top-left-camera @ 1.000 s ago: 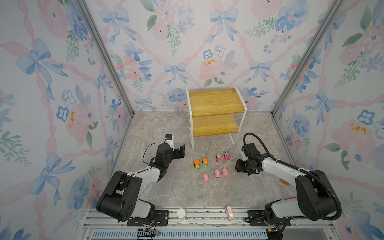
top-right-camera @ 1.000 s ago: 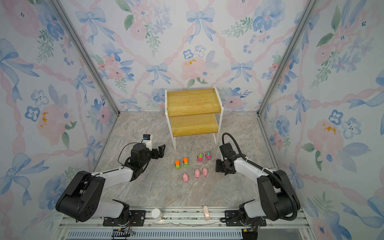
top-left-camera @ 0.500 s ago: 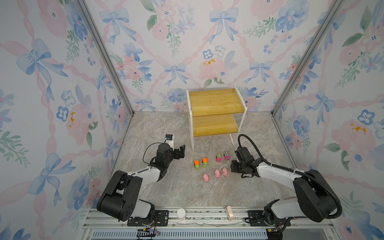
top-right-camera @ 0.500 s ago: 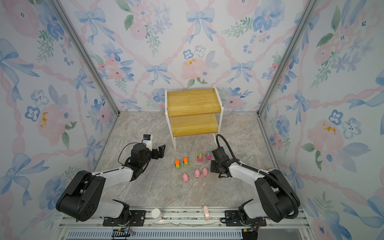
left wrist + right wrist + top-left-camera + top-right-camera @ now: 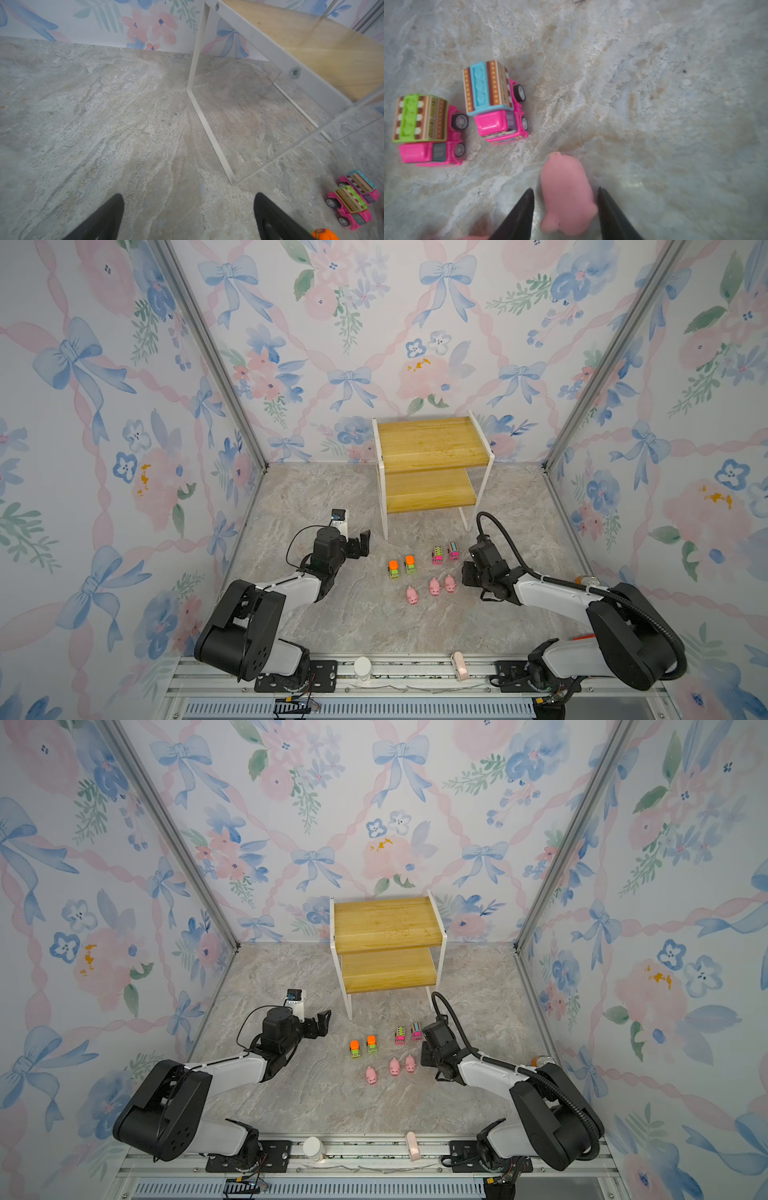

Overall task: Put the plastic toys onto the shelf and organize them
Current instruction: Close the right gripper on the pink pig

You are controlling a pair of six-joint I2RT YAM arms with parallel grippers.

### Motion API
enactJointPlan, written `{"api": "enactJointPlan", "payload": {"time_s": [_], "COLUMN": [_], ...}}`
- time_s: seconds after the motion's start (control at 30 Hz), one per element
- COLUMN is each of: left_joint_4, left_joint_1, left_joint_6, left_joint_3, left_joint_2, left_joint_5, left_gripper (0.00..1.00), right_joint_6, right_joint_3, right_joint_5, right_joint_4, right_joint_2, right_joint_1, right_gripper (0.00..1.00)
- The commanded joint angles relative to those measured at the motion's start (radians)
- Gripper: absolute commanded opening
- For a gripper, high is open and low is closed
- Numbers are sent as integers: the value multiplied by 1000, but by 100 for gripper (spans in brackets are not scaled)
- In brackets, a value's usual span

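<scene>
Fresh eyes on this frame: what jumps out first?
Trucks, buses and pigs are lined up in neat rows on the floor in front of the shelf, which stands bare at the back. In the right wrist view, the right gripper is still just short of one pig.

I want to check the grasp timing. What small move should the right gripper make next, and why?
Probably move the right gripper left onto the pig before closing it. In the right wrist view its black fingers are still just short of the small pink plastic pig lying on the grey marbled floor, with a thin gap visible beside it, so it seems not gripped yet.
</scene>
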Motion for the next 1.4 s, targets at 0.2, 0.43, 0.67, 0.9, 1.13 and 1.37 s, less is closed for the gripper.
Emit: {"api": "enactJointPlan", "payload": {"time_s": [0.2, 0.43, 0.67, 0.9, 1.13, 1.37], "left_joint_4": [0, 0, 0, 0, 0, 0], "left_joint_1": [-3, -3, -3, -3, -3, -3], "left_joint_6": [9, 9, 11, 11, 10, 11], "left_joint_3": [-10, -9, -11, -8, -8, -11], "left_joint_2": [0, 6, 5, 8, 6, 3], "left_joint_5": [-12, -14, -15, -16, -16, -14], "left_gripper": [98, 98, 98, 98, 98, 98], "right_joint_6": [29, 21, 13, 12, 15, 15], "right_joint_3": [-77, -81, -95, -98, -94, -94], "right_joint_5": [13, 6, -3, -3, -6, -4], "right_joint_4": [20, 33, 61, 63, 43, 21], "right_joint_2": [25, 25, 22, 19, 2, -47], "right_joint_1": [1, 1, 2, 4, 4, 4], "right_gripper": [52, 49, 45, 40, 36, 33]}}
